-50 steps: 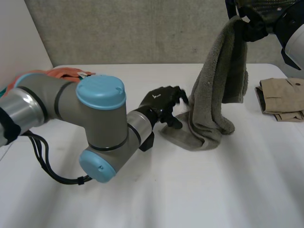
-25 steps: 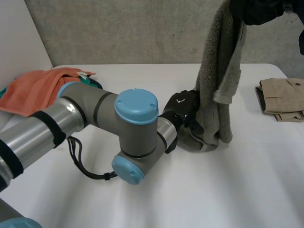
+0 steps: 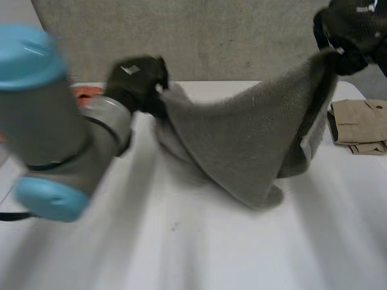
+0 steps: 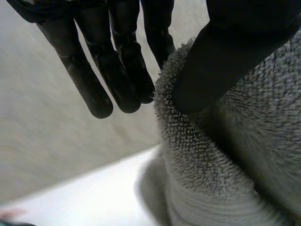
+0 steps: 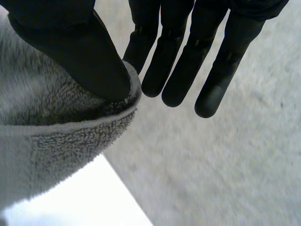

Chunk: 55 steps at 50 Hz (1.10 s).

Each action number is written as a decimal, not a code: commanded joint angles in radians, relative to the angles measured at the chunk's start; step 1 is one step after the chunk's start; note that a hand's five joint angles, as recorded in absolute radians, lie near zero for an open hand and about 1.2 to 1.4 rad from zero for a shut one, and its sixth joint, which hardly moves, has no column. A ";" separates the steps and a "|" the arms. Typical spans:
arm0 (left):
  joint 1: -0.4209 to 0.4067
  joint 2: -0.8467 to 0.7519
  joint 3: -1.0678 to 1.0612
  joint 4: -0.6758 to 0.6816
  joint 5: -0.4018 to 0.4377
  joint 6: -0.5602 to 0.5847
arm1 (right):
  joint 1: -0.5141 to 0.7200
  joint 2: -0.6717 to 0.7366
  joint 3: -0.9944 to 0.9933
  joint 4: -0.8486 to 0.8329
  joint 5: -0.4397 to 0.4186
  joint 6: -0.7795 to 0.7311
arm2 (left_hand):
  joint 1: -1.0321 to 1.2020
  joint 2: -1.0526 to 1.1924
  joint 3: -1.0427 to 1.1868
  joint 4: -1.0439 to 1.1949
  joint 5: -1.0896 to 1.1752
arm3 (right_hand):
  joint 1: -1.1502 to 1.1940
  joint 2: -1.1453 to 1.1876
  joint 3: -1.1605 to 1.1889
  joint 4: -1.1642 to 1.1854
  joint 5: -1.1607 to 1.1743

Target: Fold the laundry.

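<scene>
A grey towel hangs stretched over the table, its lowest fold brushing the top, as the left hand and right hand each pinch an upper corner (thumb against fingers), likely to spread it flat for folding.

Soft, even light falls from above on the white table, which is bright with no glare. The grey towel throws only a faint, diffuse shadow under its hanging fold, toward the table's near edge. In the wrist views, the left hand and right hand look nearly featureless black against the pale wall.
</scene>
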 commanded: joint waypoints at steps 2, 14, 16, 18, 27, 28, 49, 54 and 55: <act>0.042 0.228 -0.147 -0.039 0.007 0.274 | -0.033 0.088 0.028 0.143 0.004 -0.211 | 0.247 0.201 0.208 0.199 0.249 | 0.273 0.214 0.206 0.197 0.230; 0.075 -0.060 -0.044 0.001 0.001 0.396 | 0.062 0.398 -0.093 0.136 0.159 -0.273 | 0.247 0.201 0.208 0.199 0.249 | 0.273 0.214 0.206 0.197 0.230; 0.077 -0.166 0.086 0.057 -0.005 0.423 | 0.073 0.444 -0.157 0.105 0.200 -0.273 | 0.247 0.201 0.208 0.199 0.249 | 0.273 0.214 0.206 0.197 0.230; 0.075 -0.229 0.182 0.097 -0.003 0.442 | 0.087 0.508 -0.263 0.026 0.249 -0.277 | 0.247 0.201 0.208 0.199 0.249 | 0.273 0.214 0.206 0.197 0.230; 0.062 -0.376 0.745 0.373 -0.049 0.544 | 0.092 0.555 -0.484 -0.465 0.311 -0.277 | 0.247 0.201 0.208 0.199 0.249 | 0.273 0.214 0.206 0.197 0.230; 0.060 -0.376 0.758 0.393 -0.058 0.546 | 0.092 0.546 -0.481 -0.507 0.309 -0.277 | 0.247 0.201 0.208 0.199 0.249 | 0.273 0.214 0.206 0.197 0.230; 0.020 -0.126 -0.206 0.439 -0.091 0.518 | 0.096 0.366 0.162 -0.484 0.219 -0.270 | 0.247 0.201 0.208 0.199 0.249 | 0.273 0.214 0.206 0.197 0.230; 0.020 -0.138 -0.395 0.433 -0.098 0.523 | 0.095 0.401 0.299 -0.446 0.207 -0.270 | 0.215 0.170 0.176 0.168 0.218 | 0.273 0.214 0.206 0.197 0.230; 0.019 -0.140 -0.417 0.433 -0.098 0.524 | 0.095 0.409 0.315 -0.444 0.207 -0.273 | 0.189 0.143 0.150 0.141 0.191 | 0.273 0.214 0.206 0.197 0.230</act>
